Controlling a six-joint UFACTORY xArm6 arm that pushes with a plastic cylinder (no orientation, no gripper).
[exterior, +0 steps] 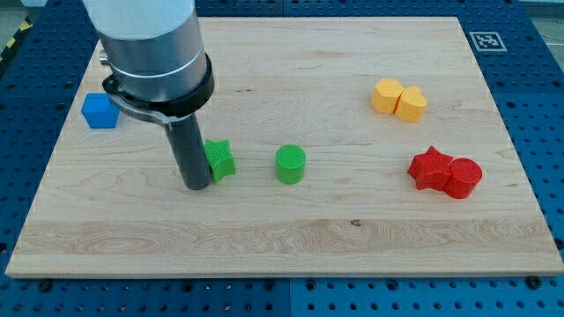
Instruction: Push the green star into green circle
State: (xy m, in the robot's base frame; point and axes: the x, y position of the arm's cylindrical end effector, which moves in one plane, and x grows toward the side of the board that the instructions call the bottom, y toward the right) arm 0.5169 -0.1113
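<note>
Camera view: you have one green star (219, 159), upright, no long axis, touching my tip (196, 186) at centre-left; one green circle (290, 164) near its right. No pincer fitted.

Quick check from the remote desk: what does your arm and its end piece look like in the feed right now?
A fat grey cylinder with a lighter, whitish upper section fills the view's top left. A black ring clamp wraps its lower edge. Below it hangs a straight dark rod, matte black and round, down to my tip. No cables, labels or markings show.
</note>
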